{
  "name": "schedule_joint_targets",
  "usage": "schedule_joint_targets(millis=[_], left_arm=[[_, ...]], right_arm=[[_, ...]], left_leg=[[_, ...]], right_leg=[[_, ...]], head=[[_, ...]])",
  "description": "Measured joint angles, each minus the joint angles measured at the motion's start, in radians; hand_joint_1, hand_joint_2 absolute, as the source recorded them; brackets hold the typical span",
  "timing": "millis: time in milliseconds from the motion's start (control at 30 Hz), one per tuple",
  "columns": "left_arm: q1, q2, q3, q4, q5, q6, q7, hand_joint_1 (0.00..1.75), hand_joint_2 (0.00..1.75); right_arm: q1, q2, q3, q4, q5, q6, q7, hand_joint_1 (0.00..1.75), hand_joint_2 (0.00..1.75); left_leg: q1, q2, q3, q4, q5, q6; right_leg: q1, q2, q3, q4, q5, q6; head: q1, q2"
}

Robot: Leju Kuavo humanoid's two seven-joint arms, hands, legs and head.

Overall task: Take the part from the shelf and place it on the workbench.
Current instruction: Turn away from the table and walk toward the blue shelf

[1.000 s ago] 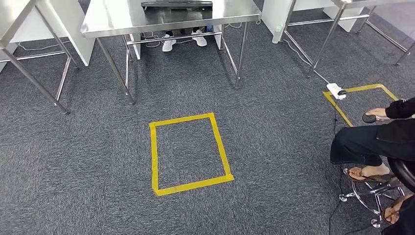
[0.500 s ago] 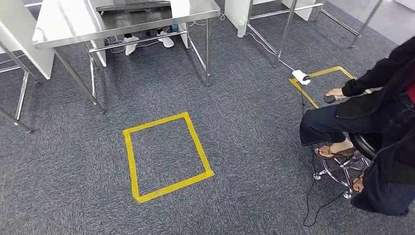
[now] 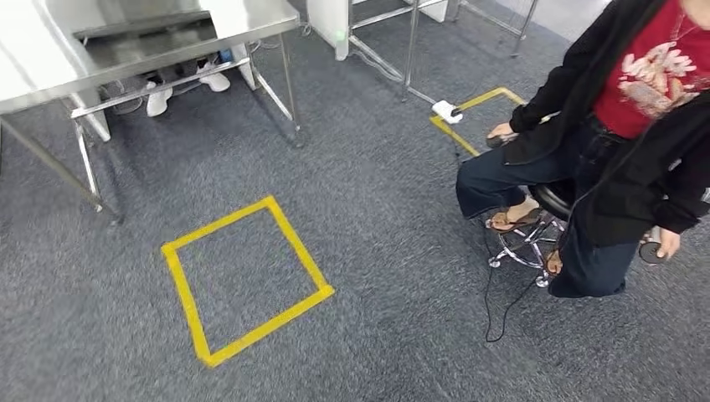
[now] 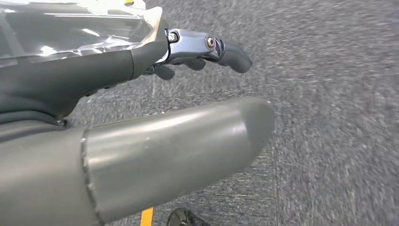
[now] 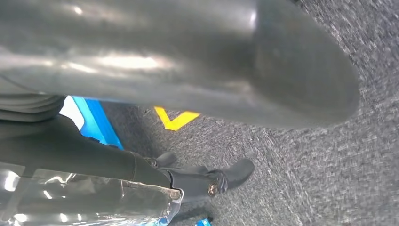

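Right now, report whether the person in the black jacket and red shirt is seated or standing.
Seated: the person rests on a chrome-legged stool, knees bent, one sandalled foot on its base.

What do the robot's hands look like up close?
The left hand has a thick, smooth grey thumb with a rounded tip, dark slim fingers, and a shiny silver link with a small screw. The right hand looks the same: a fat grey thumb, dark fingers and a round screw.

Each hand, the left hand [image 4: 141,117] and the right hand [image 5: 179,84], has a thick, smooth, round-tipped grey thumb, dark fingers [image 4: 233,54] on polished metal links with a small screw, and glossy clear wrap behind them.
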Motion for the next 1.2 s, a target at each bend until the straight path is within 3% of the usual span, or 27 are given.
schedule_joint_targets(millis=[67,133,200,233,267,300,333,367,433,467,500,567,600,667,733,800,833,867,933,967,1033,1100,1133,1200], left_arm=[[-0.002,0.001,0.0,0.0,0.001,0.001,0.002,0.0,0.0],[-0.003,0.002,0.0,0.0,0.005,0.002,0.003,0.0,0.0],[-0.001,0.002,0.001,0.001,0.01,0.003,0.004,0.0,0.0],[0.001,0.002,0.002,0.001,0.013,0.004,0.007,0.0,0.0],[0.002,0.002,0.002,0.002,0.015,0.006,0.011,0.0,0.0],[0.003,0.001,0.002,0.002,0.017,0.01,0.017,0.0,0.0],[0.004,0.0,0.002,0.002,0.016,0.016,0.025,0.0,0.0],[0.004,-0.001,0.002,0.002,0.013,0.024,0.034,0.0,0.0],[0.005,-0.002,0.002,0.002,0.003,0.044,0.055,0.0,0.0],[0.005,-0.003,0.002,0.003,0.0,0.056,0.066,0.0,0.0],[0.006,-0.005,0.002,0.003,-0.001,0.066,0.074,0.0,0.0],[0.005,-0.01,0.002,0.003,0.001,0.085,0.085,0.0,0.0],[0.004,-0.013,0.002,0.003,0.002,0.093,0.089,0.0,0.0],[0.004,-0.016,0.002,0.004,0.003,0.111,0.098,0.0,0.0],[0.006,-0.018,0.003,0.004,0.003,0.129,0.109,0.0,0.0],[0.008,-0.02,0.003,0.004,0.001,0.151,0.116,0.0,0.0],[0.008,-0.021,0.003,0.004,-0.001,0.165,0.119,0.0,0.0],[0.008,-0.024,0.003,0.004,-0.002,0.178,0.121,0.0,0.0],[0.006,-0.029,0.003,0.004,-0.007,0.196,0.122,0.0,0.0],[0.005,-0.03,0.003,0.004,-0.011,0.202,0.122,0.0,0.0],[0.003,-0.032,0.002,0.004,-0.02,0.208,0.122,0.0,0.0],[-0.002,-0.034,0.002,0.004,-0.026,0.211,0.122,0.0,0.0],[-0.003,-0.035,0.002,0.004,-0.028,0.211,0.122,0.0,0.0],[-0.002,-0.035,0.002,0.004,-0.032,0.212,0.121,0.0,0.0]], right_arm=[[0.0,-0.001,-0.001,0.0,0.0,0.003,0.001,0.0,0.0],[0.0,-0.002,-0.002,0.0,0.0,0.01,0.003,0.0,0.0],[0.0,0.0,-0.003,0.0,0.0,0.022,0.009,0.0,0.0],[0.0,0.001,-0.003,0.0,0.001,0.028,0.014,0.0,0.0],[0.0,0.002,-0.003,0.0,0.003,0.032,0.021,0.0,0.0],[0.001,0.003,-0.003,0.001,0.006,0.033,0.031,0.0,0.0],[0.002,0.004,-0.003,0.001,0.011,0.034,0.042,0.0,0.0],[0.003,0.005,-0.003,0.002,0.016,0.033,0.053,0.0,0.0],[0.002,0.007,-0.003,0.002,0.029,0.032,0.072,0.0,0.0],[0.001,0.01,-0.002,0.002,0.037,0.031,0.079,0.0,0.0],[0.0,0.012,0.0,0.002,0.045,0.029,0.084,0.0,0.0],[0.001,0.015,0.003,0.002,0.061,0.025,0.097,0.0,0.0],[0.003,0.016,0.004,0.003,0.067,0.022,0.103,0.0,0.0],[0.004,0.018,0.006,0.003,0.078,0.015,0.114,0.0,0.0],[0.001,0.019,0.01,0.003,0.086,0.009,0.121,0.0,0.0],[0.001,0.02,0.013,0.003,0.091,0.006,0.126,0.0,0.0],[0.002,0.02,0.013,0.003,0.093,0.003,0.128,0.0,0.0],[0.003,0.019,0.014,0.003,0.094,0.0,0.132,0.0,0.0],[0.002,0.019,0.014,0.003,0.096,-0.005,0.137,0.0,0.0],[0.001,0.019,0.015,0.003,0.097,-0.007,0.139,0.0,0.0],[-0.002,0.019,0.016,0.003,0.099,-0.012,0.141,0.0,0.0],[0.0,0.019,0.016,0.003,0.1,-0.017,0.141,0.0,0.0],[0.001,0.019,0.016,0.003,0.102,-0.019,0.141,0.0,0.0],[0.0,0.02,0.016,0.003,0.106,-0.023,0.142,0.0,0.0]], left_leg=[[0.002,0.015,0.005,0.001,-0.003,-0.014],[0.01,-0.015,-0.003,0.029,-0.031,-0.027],[0.015,-0.075,-0.047,0.135,-0.108,-0.035],[0.015,-0.093,-0.077,0.207,-0.149,-0.036],[0.015,-0.1,-0.102,0.267,-0.174,-0.036],[0.015,-0.103,-0.114,0.297,-0.179,-0.035],[0.015,-0.104,-0.107,0.289,-0.164,-0.033],[0.016,-0.11,-0.083,0.242,-0.131,-0.03],[0.018,-0.151,-0.015,0.104,-0.064,-0.021],[0.019,-0.171,0.008,0.053,-0.046,-0.017],[0.018,-0.184,0.019,0.027,-0.04,-0.014],[0.012,-0.171,0.02,0.017,-0.038,-0.006],[0.01,-0.158,0.02,0.013,-0.033,0.002],[0.01,-0.13,0.018,0.002,-0.021,0.019],[0.007,-0.099,0.013,-0.002,-0.017,0.028],[0.003,-0.068,0.009,0.0,-0.016,0.029],[0.002,-0.054,0.008,0.0,-0.016,0.029],[0.002,-0.041,0.008,0.001,-0.016,0.028],[0.0,-0.019,0.01,0.003,-0.018,0.024],[-0.002,-0.01,0.012,0.006,-0.02,0.02],[-0.005,0.006,0.016,0.008,-0.024,0.008],[-0.002,0.012,0.019,0.009,-0.027,-0.004],[0.001,-0.005,0.016,0.019,-0.038,-0.011],[0.007,-0.063,-0.016,0.098,-0.097,-0.021]], right_leg=[[0.001,0.02,-0.006,0.003,0.006,-0.021],[-0.005,0.04,-0.007,0.0,0.014,-0.039],[-0.008,0.06,-0.011,0.0,0.023,-0.052],[-0.007,0.071,-0.016,0.0,0.026,-0.057],[-0.005,0.083,-0.019,0.001,0.028,-0.059],[-0.003,0.096,-0.021,0.002,0.03,-0.058],[-0.002,0.11,-0.021,0.002,0.031,-0.056],[-0.002,0.124,-0.021,0.003,0.032,-0.055],[0.0,0.15,-0.022,0.006,0.034,-0.05],[0.002,0.162,-0.025,0.009,0.036,-0.046],[0.004,0.173,-0.031,0.01,0.039,-0.04],[0.005,0.195,-0.044,0.009,0.047,-0.024],[0.004,0.194,-0.052,0.012,0.046,-0.018],[0.008,0.152,-0.085,0.067,0.016,-0.018],[0.01,0.099,-0.146,0.195,-0.047,-0.027],[0.008,0.085,-0.185,0.297,-0.086,-0.023],[0.007,0.081,-0.175,0.295,-0.083,-0.016],[0.006,0.075,-0.143,0.249,-0.066,-0.007],[0.006,0.037,-0.05,0.098,-0.021,0.005],[0.008,0.02,-0.017,0.04,-0.005,0.003],[0.014,0.011,-0.005,0.005,0.004,-0.011],[0.008,0.03,-0.007,0.002,0.009,-0.027],[0.004,0.04,-0.006,0.0,0.013,-0.036],[-0.005,0.06,-0.005,-0.003,0.022,-0.05]], head=[[-0.002,0.0],[-0.003,0.0],[-0.005,0.0],[-0.005,0.0],[-0.005,0.0],[-0.005,0.0],[-0.005,0.0],[-0.005,0.0],[-0.005,0.0],[-0.005,0.0],[-0.004,0.0],[-0.004,0.0],[-0.004,0.0],[0.0,0.0],[0.005,0.0],[0.006,0.0],[0.006,0.0],[0.006,0.0],[0.006,0.0],[0.005,0.0],[0.004,0.0],[0.003,0.0],[0.003,0.0],[0.001,0.0]])
